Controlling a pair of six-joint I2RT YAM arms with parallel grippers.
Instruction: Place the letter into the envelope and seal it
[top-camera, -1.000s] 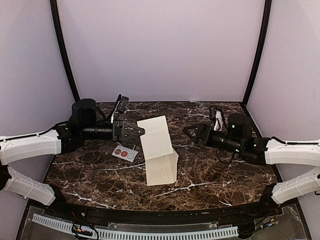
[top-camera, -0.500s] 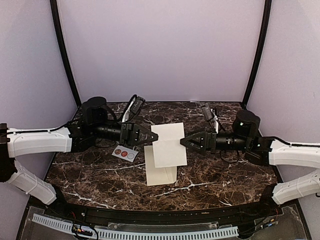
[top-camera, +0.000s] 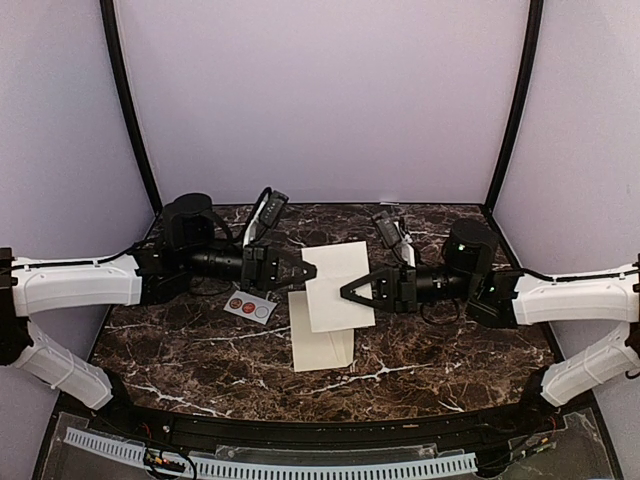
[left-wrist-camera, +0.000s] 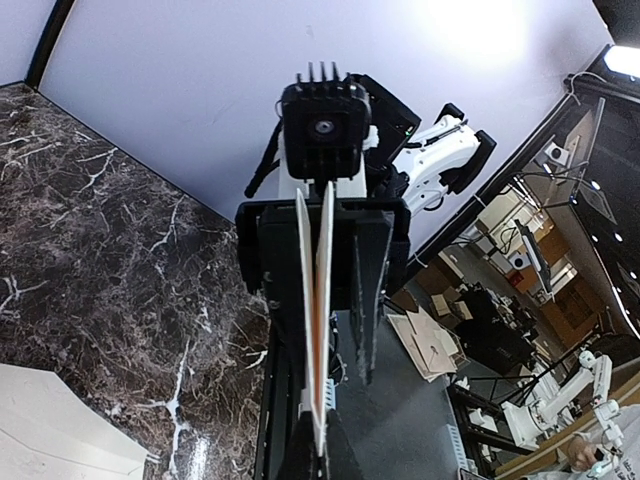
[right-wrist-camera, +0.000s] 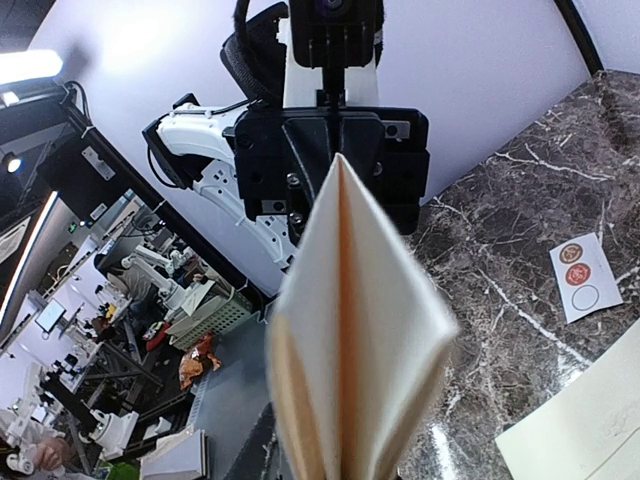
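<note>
Over the middle of the dark marble table (top-camera: 180, 340), seen from the top camera, the letter (top-camera: 335, 285) hangs folded in the air between the two arms, clear of the surface. The left gripper (top-camera: 308, 270) reaches in from the left with its fingers clenched on the sheet's left edge. The right gripper (top-camera: 347, 291) reaches in from the right, its fingers drawn to a point over the sheet's lower right part, and it is still closing on the paper. Directly below and slightly nearer, the envelope (top-camera: 320, 348) lies flat on the table, its far part hidden under the raised letter. A small sticker card (top-camera: 250, 306) with two red dots and one pale dot lies to the left of the envelope, under the left arm's wrist. From the left wrist, the letter (left-wrist-camera: 318, 330) shows edge-on as two cream leaves with a tan-orange strip between them, rising from that arm's own pinched fingertips at the bottom of the view towards the black body of the right gripper opposite; a corner of the envelope shows at the lower left. From the right wrist, the letter (right-wrist-camera: 345, 340) fills the foreground as a blurred V of cream leaves with tan inside. This arm's own fingers cannot be made out, the left gripper faces it from beyond, and the sticker card and a corner of the envelope lie to the right.
</note>
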